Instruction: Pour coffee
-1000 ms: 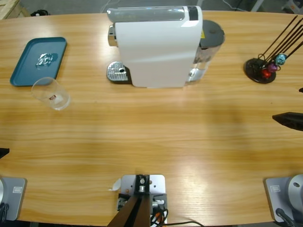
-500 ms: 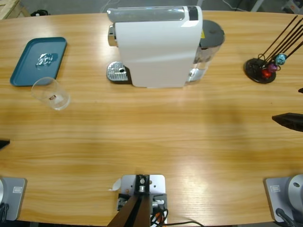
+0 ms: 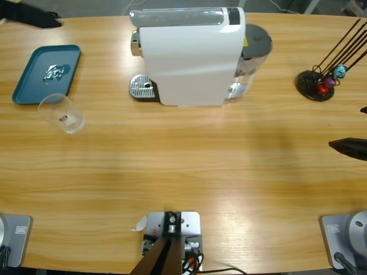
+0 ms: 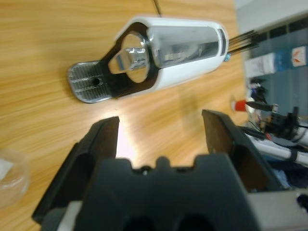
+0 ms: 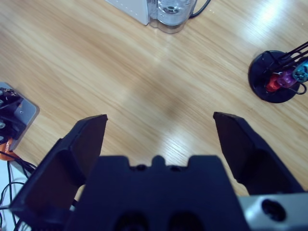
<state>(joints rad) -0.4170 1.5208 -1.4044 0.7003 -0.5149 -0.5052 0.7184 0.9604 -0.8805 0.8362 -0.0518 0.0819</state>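
Observation:
The white coffee machine [image 3: 192, 57] stands at the table's far middle, with its metal drip tray [image 3: 142, 87] on its left side. A clear glass [image 3: 61, 113] lies tilted on the table to the left of the machine. My left gripper [image 4: 161, 134] is open and holds nothing. Beyond its jaws are the machine [image 4: 183, 48] and drip tray [image 4: 91, 82], and the glass [image 4: 9, 178] shows at the lower left. My left gripper shows at the top left corner of the high view. My right gripper [image 5: 159, 130] is open and empty over bare wood, and shows at the right edge [image 3: 352, 134].
A blue tray [image 3: 34, 86] holding a crumpled foil piece [image 3: 54, 71] sits at the far left. A black capsule stand [image 3: 315, 85] with coloured capsules is at the far right [image 5: 276, 79]. The dark shape [image 3: 31, 16] at the top left corner is my left gripper. The machine's water tank [image 5: 171, 12] faces right.
The black tip at the left edge moved to the top left corner of the high view. The right gripper has barely moved.

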